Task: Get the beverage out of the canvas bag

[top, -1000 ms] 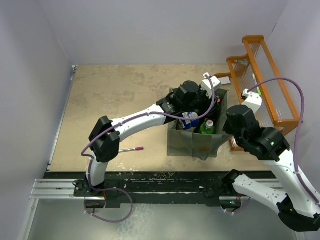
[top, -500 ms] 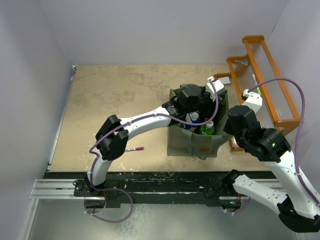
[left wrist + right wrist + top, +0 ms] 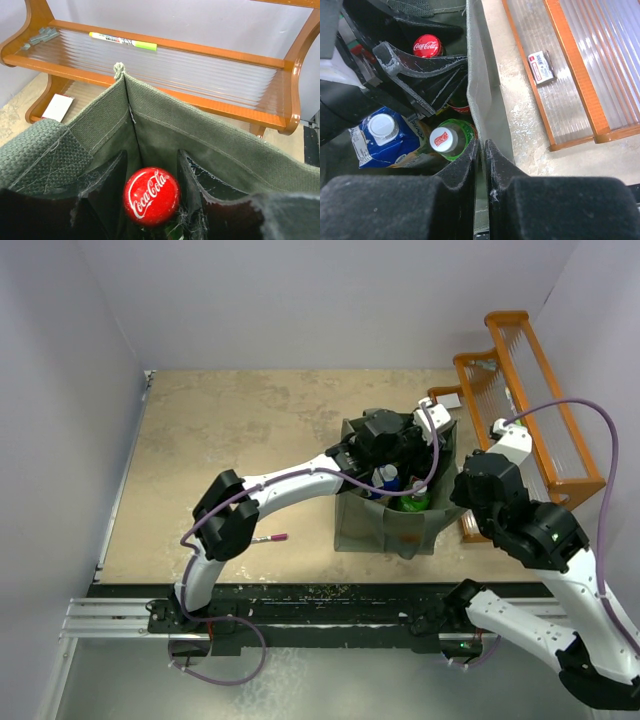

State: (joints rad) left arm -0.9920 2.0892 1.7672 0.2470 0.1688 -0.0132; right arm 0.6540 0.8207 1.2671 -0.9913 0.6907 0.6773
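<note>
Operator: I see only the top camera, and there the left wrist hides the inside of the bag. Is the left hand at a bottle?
Observer: Yes. A red Coca-Cola cap sits between the fingers of the left hand, and they are closing on it.
Operator: And what does the right hand hold, please?
Observer: The right hand pinches the rim of the wall of the bag.
Operator: Is something on the rack?
Observer: A pen with a green end lies on a shelf of the rack.
</note>
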